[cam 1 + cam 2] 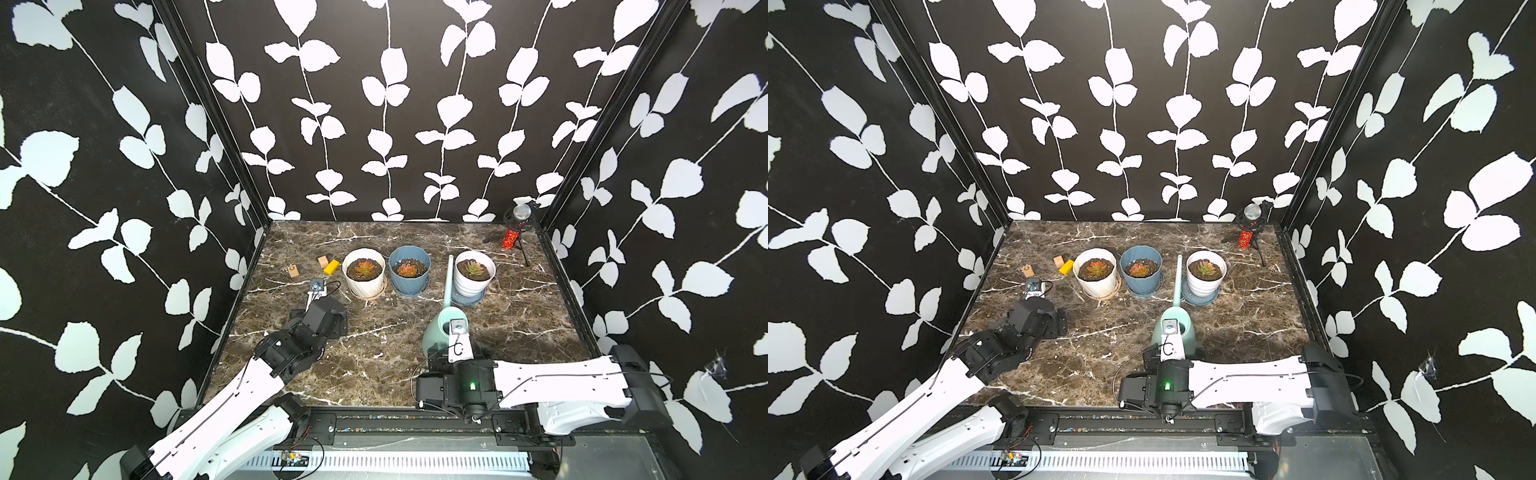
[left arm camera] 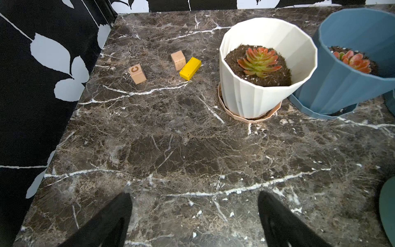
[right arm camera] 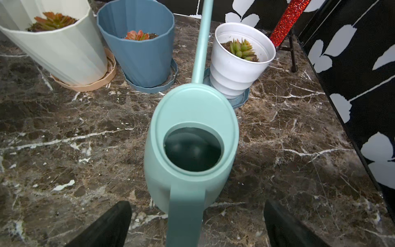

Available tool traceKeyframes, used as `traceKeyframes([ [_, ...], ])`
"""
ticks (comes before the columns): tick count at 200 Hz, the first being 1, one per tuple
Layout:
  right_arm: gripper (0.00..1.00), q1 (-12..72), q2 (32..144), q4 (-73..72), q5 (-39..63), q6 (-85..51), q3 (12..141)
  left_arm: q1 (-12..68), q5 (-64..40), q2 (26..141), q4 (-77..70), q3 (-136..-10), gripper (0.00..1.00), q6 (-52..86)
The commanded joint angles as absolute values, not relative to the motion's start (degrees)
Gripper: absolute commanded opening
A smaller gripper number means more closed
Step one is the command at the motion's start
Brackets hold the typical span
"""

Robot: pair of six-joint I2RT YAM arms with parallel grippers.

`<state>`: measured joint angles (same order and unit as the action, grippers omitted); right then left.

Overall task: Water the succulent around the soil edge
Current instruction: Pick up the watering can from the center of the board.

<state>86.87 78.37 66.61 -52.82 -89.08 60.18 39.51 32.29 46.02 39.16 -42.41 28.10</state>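
Three potted succulents stand in a row at the back: one in a cream pot [image 1: 365, 274], one in a blue pot [image 1: 409, 274], one in a white ribbed pot [image 1: 473, 276]. A mint-green watering can [image 3: 192, 119] stands on the marble in front of the white pot, its long spout [image 1: 449, 278] rising between the blue and white pots. My right gripper [image 3: 196, 205] is open, a finger on each side of the can's handle [image 3: 186, 218] and clear of it. My left gripper [image 2: 194, 195] is open over bare marble, short of the cream pot [image 2: 256, 98].
Two wooden cubes [image 2: 137, 73] [image 2: 178, 59] and a yellow block [image 2: 190, 68] lie left of the cream pot. A red glitter microphone on a small tripod [image 1: 513, 232] stands in the back right corner. Patterned walls close in three sides.
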Motion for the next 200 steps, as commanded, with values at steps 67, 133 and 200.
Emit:
traceKeyframes([
  [67, 0.89, 80.9, 72.35, 51.18, -43.77, -85.53, 50.11, 39.8, 31.54, 51.65, 36.69, -40.08, 0.94, 29.63],
  [133, 0.75, 79.71, 75.21, 53.02, -43.3, -84.02, 52.36, 39.79, 32.08, 52.96, 35.85, -39.59, 0.94, 29.86],
  [200, 0.45, 79.66, 76.57, 56.38, -43.66, -82.53, 55.78, 39.74, 32.73, 51.86, 36.99, -40.15, 0.94, 29.38],
])
